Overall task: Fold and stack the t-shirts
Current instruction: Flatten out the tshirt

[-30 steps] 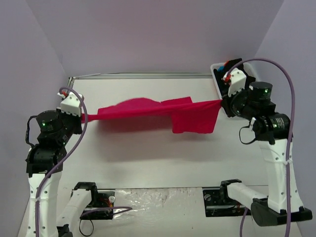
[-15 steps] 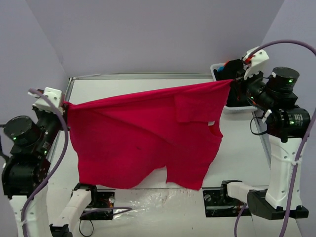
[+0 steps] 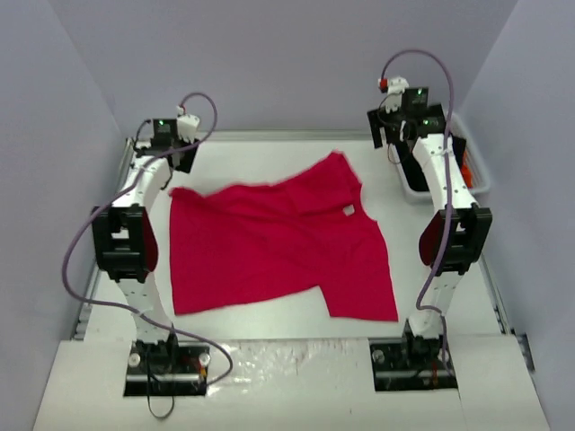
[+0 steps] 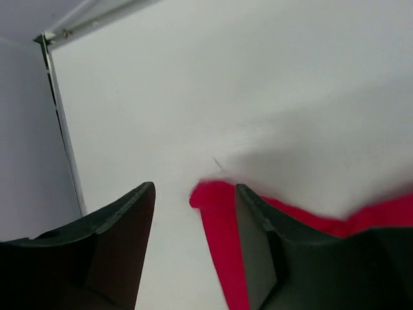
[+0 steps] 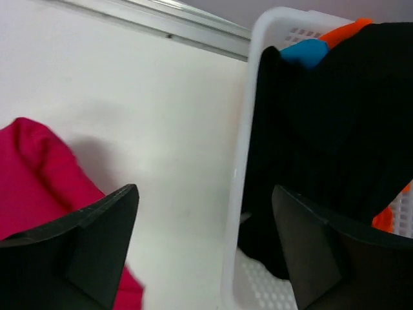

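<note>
A crimson-red t-shirt (image 3: 269,247) lies spread flat on the white table, its small white neck label (image 3: 349,209) facing up. My left gripper (image 3: 176,154) hovers over the shirt's far left corner. In the left wrist view this gripper (image 4: 195,188) is open, and the red corner (image 4: 216,219) lies loose on the table beside the right finger (image 4: 258,245). My right gripper (image 3: 395,144) is just past the far right corner. Seen from the right wrist, that gripper (image 5: 205,190) is open and empty, with the red cloth (image 5: 39,177) at its left.
A white slatted basket (image 5: 240,174) stands at the far right (image 3: 472,175) and holds a black shirt (image 5: 335,129), a blue one (image 5: 303,50) and an orange one (image 5: 345,29). A metal rail (image 4: 61,123) edges the table's far left.
The red shirt was held stretched in the air between both shut grippers. It now lies on the table, both grippers have opened and let go, and both arms reach toward the far side.
</note>
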You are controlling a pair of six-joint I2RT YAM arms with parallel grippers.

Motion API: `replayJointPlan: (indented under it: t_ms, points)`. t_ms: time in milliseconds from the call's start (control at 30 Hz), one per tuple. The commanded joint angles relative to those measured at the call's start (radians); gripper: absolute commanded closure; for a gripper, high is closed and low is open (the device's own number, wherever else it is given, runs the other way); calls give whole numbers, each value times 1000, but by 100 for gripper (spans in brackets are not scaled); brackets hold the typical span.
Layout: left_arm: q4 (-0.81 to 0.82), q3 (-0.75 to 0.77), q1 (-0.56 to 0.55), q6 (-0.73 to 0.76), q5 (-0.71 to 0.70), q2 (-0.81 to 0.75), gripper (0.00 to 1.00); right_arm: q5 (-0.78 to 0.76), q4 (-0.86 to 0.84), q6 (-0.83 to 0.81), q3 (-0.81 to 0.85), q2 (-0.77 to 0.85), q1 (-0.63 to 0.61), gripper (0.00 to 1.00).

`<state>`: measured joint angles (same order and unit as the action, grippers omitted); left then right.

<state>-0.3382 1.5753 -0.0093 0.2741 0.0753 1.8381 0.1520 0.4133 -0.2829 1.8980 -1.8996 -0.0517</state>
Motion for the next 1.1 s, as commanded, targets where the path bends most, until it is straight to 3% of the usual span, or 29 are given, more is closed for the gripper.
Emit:
replayJointPlan:
  t_ms: [0,67,200,300,433,533,700,767,933,1067]
  points:
    - [22,333,-15,73,-150,198,48,-236,-38,25,255,-284,7,18]
    - [13,419,-29,109,-178,299,43,-279,-25,5,286,-338,-3,9]
    - [53,399,-63,135,-210,247,32,-267,-27,-21,204,-294,-8,8]
    - [77,246,-78,113,-194,117,31,-165,-33,-44,17,-175,-19,9]
    - [111,-101,-84,57,-131,-138,30,-51,-30,-44,-263,-30,-36,13]
    - [81,-277,-93,44,-126,-274,28,9,-16,-56,-414,71,-57,15]
    - [-22,-475,-90,65,-134,-485,28,72,16,-78,-557,192,-66,19]
    - [-25,-571,-87,85,-141,-545,28,60,-57,-82,-626,252,-68,19]
    - [-16,-666,-80,80,-154,-660,28,-148,-238,-62,-677,310,-68,9]
    - [-36,-661,-77,48,-140,-678,28,-163,-220,-93,-562,212,-53,17]
